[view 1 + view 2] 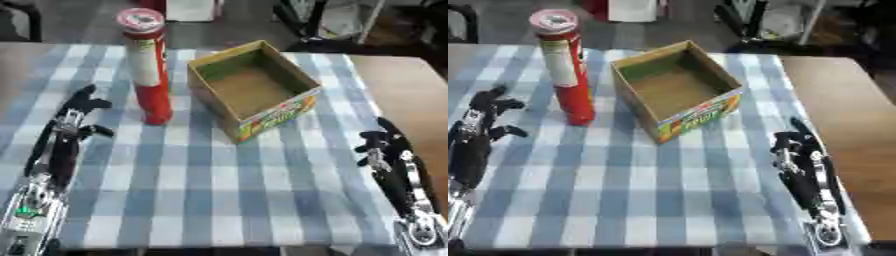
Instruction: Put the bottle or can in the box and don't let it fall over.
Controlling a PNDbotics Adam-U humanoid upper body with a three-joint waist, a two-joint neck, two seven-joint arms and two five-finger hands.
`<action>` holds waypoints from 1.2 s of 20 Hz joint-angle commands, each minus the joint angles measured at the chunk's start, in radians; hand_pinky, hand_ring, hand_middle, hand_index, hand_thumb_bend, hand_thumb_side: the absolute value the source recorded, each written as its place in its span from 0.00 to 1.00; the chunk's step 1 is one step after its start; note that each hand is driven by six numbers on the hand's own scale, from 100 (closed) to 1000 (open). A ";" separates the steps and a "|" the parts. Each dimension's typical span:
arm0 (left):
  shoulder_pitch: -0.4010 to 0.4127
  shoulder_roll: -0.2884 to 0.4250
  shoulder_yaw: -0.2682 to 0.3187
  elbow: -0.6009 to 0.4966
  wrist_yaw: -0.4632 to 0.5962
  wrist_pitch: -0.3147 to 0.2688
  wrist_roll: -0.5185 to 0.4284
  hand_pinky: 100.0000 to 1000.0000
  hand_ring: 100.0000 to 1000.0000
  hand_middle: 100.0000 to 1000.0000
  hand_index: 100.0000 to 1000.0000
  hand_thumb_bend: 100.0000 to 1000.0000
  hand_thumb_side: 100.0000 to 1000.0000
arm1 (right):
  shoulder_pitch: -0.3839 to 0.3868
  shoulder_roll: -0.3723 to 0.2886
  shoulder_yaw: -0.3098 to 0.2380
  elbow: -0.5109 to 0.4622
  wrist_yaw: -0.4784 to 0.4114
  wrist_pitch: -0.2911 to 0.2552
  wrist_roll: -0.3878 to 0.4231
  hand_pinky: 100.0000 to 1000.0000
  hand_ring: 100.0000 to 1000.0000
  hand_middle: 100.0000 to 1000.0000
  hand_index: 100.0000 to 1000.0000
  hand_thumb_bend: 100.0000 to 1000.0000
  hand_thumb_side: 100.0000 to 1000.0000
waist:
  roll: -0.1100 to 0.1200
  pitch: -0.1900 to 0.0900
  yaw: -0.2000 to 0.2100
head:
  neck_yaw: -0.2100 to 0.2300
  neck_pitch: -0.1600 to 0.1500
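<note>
Left arm: enters from the lower left corner and runs up along the left side of the table [398, 95]. The left hand [74, 117] lies low over the blue-and-white checked cloth [210, 190], fingers extended and relaxed, pointing away from the robot, thumb spread toward the centre. It holds nothing.

Right arm: enters from the lower right corner and lies along the right edge of the cloth. The right hand [796, 150] rests with fingers straight and relaxed, pointing up the table. It holds nothing.

Can [149, 67]: a tall red tube with a pale label panel on its upper part and a red-and-white lid. It stands upright on the cloth, in the far left part of the table. It is beyond and to the right of the left hand, near its fingertips but apart from them. It is well apart from the right hand.

Box [254, 90]: an open cardboard box, turned askew, empty inside. It stands just beside the can on the can's right, with a narrow gap between them. It lies between the two hands, further up the table than both.

Markings: the near side of the box carries a colourful print in green, yellow and red; its lettering cannot be read. The writing on the can's label cannot be read either.
</note>
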 commanded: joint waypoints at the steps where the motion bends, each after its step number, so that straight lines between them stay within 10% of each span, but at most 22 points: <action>1: -0.007 0.010 0.008 -0.021 -0.005 -0.002 0.004 0.51 0.95 0.66 0.95 0.29 0.96 | -0.008 -0.008 -0.003 -0.015 0.001 -0.002 0.000 0.40 0.56 0.65 0.94 0.00 0.69 | 0.003 -0.011 0.000 | 0.000 0.004; 14: -0.043 0.077 0.036 -0.052 -0.012 -0.012 0.033 0.52 0.94 0.66 0.95 0.30 0.93 | -0.006 -0.009 -0.004 -0.014 0.003 -0.001 0.000 0.40 0.56 0.65 0.94 0.00 0.69 | 0.004 -0.014 -0.001 | -0.013 0.001; 24: -0.213 0.599 0.003 -0.132 -0.092 -0.040 -0.007 0.60 0.89 0.72 0.96 0.42 0.86 | -0.001 -0.023 -0.002 -0.010 0.007 -0.001 0.001 0.40 0.56 0.65 0.94 0.00 0.69 | 0.021 -0.023 -0.021 | -0.029 -0.020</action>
